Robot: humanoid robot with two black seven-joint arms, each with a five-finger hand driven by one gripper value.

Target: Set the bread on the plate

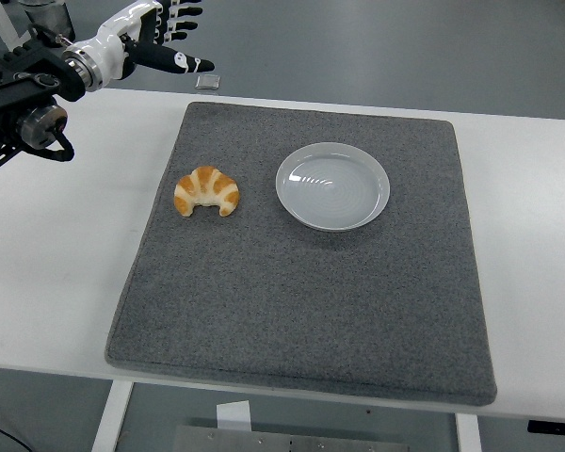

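Note:
A golden croissant (207, 191) lies on the left part of the grey mat (301, 311). To its right, on the same mat, sits an empty round grey plate (333, 185). My left hand (166, 40) is raised at the top left, beyond the table's far edge, well above and left of the croissant. Its fingers are spread and hold nothing. The right arm does not show.
The mat covers most of the white table (47, 264). A small square object (207, 81) lies on the floor behind the table's far edge. A dark bin (47, 17) stands at the top left corner.

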